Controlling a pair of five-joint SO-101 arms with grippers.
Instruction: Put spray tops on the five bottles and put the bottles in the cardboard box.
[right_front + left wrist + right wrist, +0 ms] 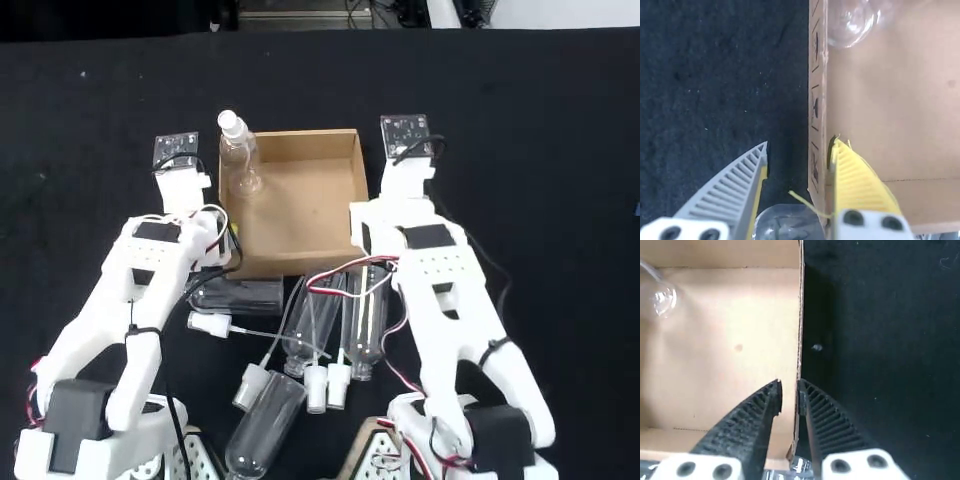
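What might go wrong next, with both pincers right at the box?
1. The left pincer straddles the cardboard box wall and the right pincer sits at the opposite wall; a pull might drag the box and topple the capped bottle standing inside.
2. Uncapped bottles and spray tops lie crowded between the arms; a swing might roll them away.

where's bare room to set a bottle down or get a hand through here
Free: the cardboard box floor beside the capped bottle; the table beyond the box, left of the left arm and right of the right arm. Crowded: the strip in front of the box, between the arms, packed with loose bottles and spray tops.
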